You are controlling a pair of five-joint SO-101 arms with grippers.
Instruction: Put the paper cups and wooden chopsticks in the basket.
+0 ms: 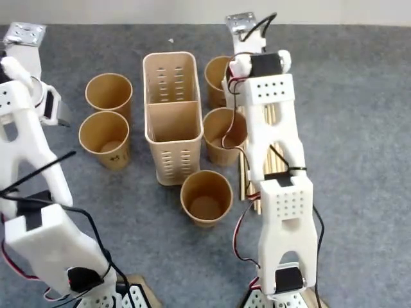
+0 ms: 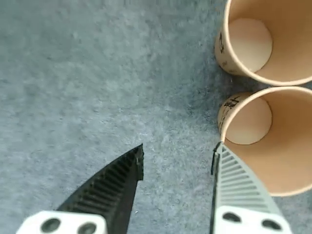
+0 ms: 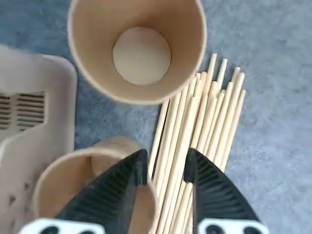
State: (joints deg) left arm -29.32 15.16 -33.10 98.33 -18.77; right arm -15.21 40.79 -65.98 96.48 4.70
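A beige slotted basket (image 1: 171, 115) stands in the middle of the grey carpet. Two paper cups (image 1: 109, 93) (image 1: 104, 139) stand to its left, two (image 1: 217, 76) (image 1: 223, 135) to its right and one (image 1: 207, 196) in front. Wooden chopsticks (image 1: 246, 174) lie in a bundle under the right arm. My right gripper (image 3: 165, 163) is open, its tips straddling part of the chopsticks (image 3: 200, 126), with one cup (image 3: 136, 48) ahead and another (image 3: 92, 187) beside it. My left gripper (image 2: 178, 153) is open over bare carpet, its light fingertip (image 2: 218, 152) at the rim of a cup (image 2: 265, 139).
The basket's wall (image 3: 29, 126) lies close beside the right gripper. A second cup (image 2: 265, 41) stands just beyond the one at the left gripper. Open carpet stretches to the right of the chopsticks and away from the left cups.
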